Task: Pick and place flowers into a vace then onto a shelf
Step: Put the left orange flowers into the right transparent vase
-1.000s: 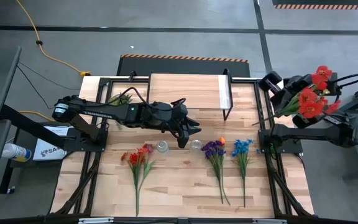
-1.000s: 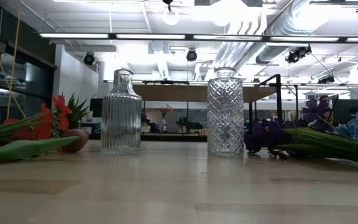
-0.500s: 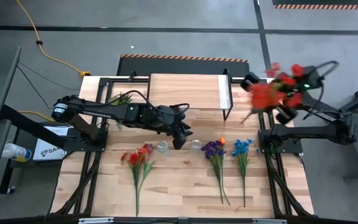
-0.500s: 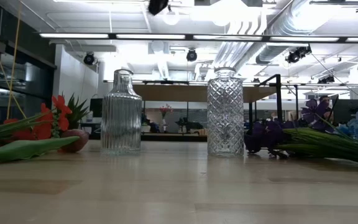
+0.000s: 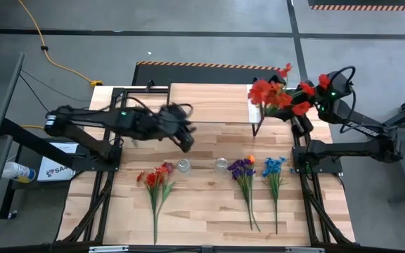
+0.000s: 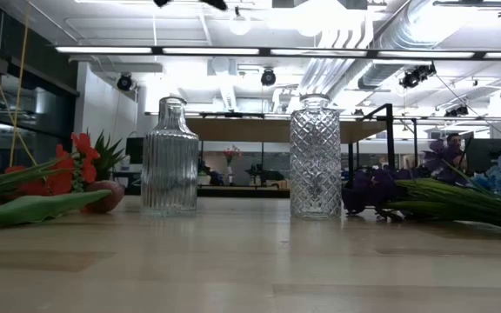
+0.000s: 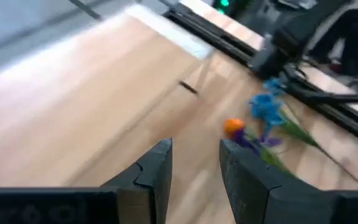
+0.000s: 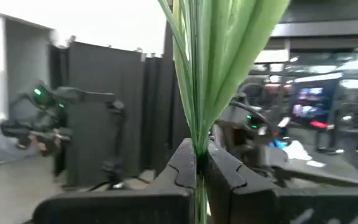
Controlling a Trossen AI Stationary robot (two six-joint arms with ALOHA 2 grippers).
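My right gripper (image 5: 309, 105) is shut on a bunch of red flowers (image 5: 281, 94), raised over the right end of the shelf (image 5: 209, 102). My left gripper (image 5: 185, 138) hangs open and empty above the table, behind the left one of the two glass vases. The ribbed vase (image 6: 170, 156) and the diamond-cut vase (image 6: 313, 156) stand upright on their bases. More flowers lie flat on the table: a red bunch (image 5: 156, 178), a purple bunch with one orange bloom (image 5: 242, 169), and a blue bunch (image 5: 273, 167). My right gripper pinches the red flowers' green stems and leaves (image 8: 199, 134) between its two fingers. The stems run through the grip, roughly across the fingers. The bunch is lifted clear of the table, its blooms (image 5: 266, 91) held out toward the shelf.
A small green spiky plant (image 5: 138, 111) sits at the far left beside the shelf. Dark frame rails (image 5: 111, 169) run along both sides of the table. Bare planks lie between the near edge and the vases.
My right gripper has swung the red flowers from beyond the table's right edge toward the left, tipping as it went; the blooms now hang over the shelf's right end. My left gripper has drawn back from above the vases toward the table's left and tipped upward, staying open.
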